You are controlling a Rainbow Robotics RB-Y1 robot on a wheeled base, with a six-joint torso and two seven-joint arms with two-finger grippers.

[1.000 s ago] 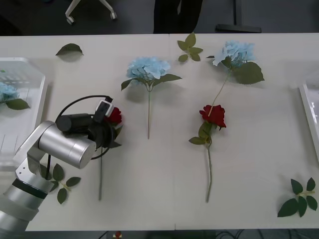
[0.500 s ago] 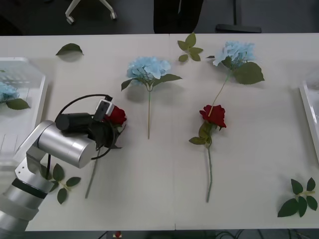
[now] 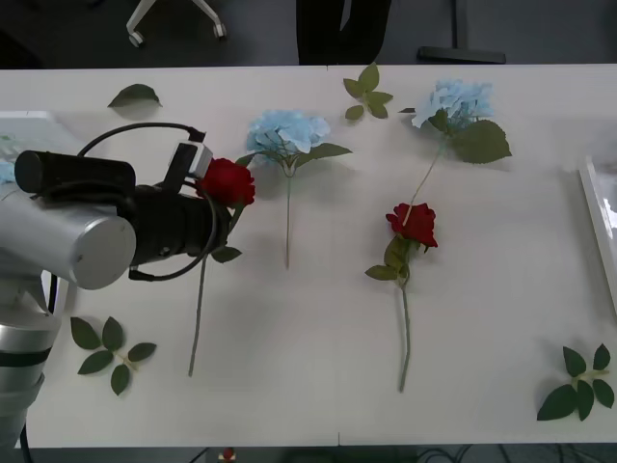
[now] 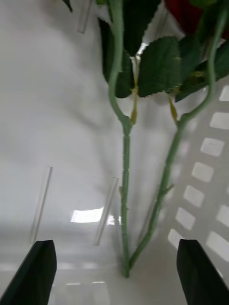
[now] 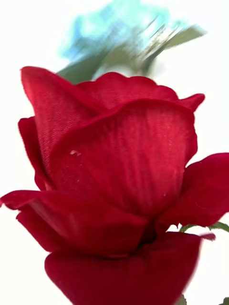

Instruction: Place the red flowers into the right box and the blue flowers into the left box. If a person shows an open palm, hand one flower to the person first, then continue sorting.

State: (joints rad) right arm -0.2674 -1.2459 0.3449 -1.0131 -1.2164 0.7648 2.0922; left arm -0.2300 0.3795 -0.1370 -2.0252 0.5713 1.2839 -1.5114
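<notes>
- Where the left arm reaches over the table's left side, the left gripper (image 3: 214, 207) pinches a red rose (image 3: 229, 181) just below the bloom, apparently lifted, stem hanging down.
- Just right: a blue hydrangea (image 3: 286, 133), lying flat.
- Mid-table: a second rose (image 3: 413, 224); beyond it another hydrangea (image 3: 459, 100).
- Far right: white box rim (image 3: 595, 217).
- Right gripper (image 4: 117, 274) spread wide over two rose stems (image 4: 125, 162) in the white box.

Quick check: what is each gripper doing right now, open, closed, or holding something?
Left gripper: closed on a red rose, lifted above the table.
Right gripper: open, holding nothing, over rose stems in the right box.
</notes>
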